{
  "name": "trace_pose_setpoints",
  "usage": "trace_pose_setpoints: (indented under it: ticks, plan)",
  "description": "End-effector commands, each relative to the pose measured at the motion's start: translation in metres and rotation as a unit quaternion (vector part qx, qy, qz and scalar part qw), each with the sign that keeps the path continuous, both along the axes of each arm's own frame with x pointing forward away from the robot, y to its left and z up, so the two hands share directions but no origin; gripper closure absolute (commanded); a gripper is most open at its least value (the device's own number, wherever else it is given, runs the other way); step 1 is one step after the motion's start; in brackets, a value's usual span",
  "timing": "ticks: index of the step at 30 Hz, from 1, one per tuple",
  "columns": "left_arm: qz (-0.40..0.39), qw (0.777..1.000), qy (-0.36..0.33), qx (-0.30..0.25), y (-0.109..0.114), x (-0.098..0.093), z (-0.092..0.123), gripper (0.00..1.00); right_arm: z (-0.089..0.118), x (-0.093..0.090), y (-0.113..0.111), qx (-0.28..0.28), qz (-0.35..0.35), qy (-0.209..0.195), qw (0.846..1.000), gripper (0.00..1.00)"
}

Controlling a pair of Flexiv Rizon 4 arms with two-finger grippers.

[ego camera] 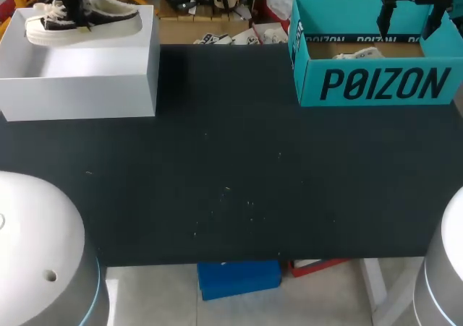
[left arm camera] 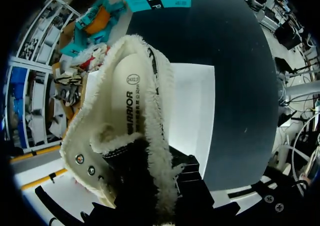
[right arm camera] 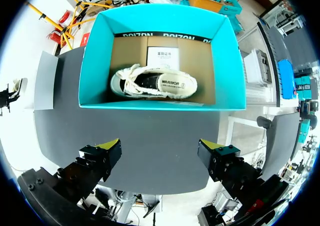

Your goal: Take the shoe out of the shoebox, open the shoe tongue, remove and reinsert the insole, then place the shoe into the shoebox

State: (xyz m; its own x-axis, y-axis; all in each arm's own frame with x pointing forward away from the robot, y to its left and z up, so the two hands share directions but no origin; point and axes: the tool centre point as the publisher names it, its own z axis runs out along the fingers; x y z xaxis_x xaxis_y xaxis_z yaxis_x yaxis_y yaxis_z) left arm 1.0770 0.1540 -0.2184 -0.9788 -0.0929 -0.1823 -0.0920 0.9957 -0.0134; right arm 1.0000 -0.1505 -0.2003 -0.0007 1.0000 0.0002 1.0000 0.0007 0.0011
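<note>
A black-and-cream shoe (ego camera: 83,19) with a fleece lining hangs just above a white box (ego camera: 79,80) at the far left. My left gripper (ego camera: 72,4) holds it. In the left wrist view the shoe (left arm camera: 150,136) fills the space ahead of my left gripper (left arm camera: 170,186), with its cream insole (left arm camera: 131,85) showing; the fingers look shut on the shoe's black upper, their tips hidden by fleece. My right gripper (ego camera: 411,19) hangs open over the teal shoebox (ego camera: 376,84). A second shoe (right arm camera: 152,83) lies inside that shoebox (right arm camera: 95,60), ahead of my right gripper (right arm camera: 161,146).
The dark table (ego camera: 231,181) stretches between the white box and the teal shoebox. A white card (right arm camera: 162,53) lies on the brown floor of the shoebox beside the second shoe.
</note>
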Motion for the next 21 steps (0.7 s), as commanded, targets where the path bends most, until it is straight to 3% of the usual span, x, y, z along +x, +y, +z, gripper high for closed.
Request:
trace_pose_setpoints:
  ticks: [1, 10, 21]
  plan:
    - [0.001, 0.994, -0.103, 0.022, -0.029, -0.084, 0.046, 1.0, 0.0, 0.0, 0.0, 0.0, 0.0, 0.0, 1.0, 0.0]
    - [-0.05, 0.994, -0.1, 0.009, -0.11, -0.166, 0.047, 1.0, 0.0, 0.0, 0.0, 0.0, 0.0, 0.0, 1.0, 0.0]
    - [-0.072, 0.994, -0.087, 0.0, -0.206, -0.224, 0.019, 1.0, 0.0, 0.0, 0.0, 0.0, 0.0, 0.0, 1.0, 0.0]
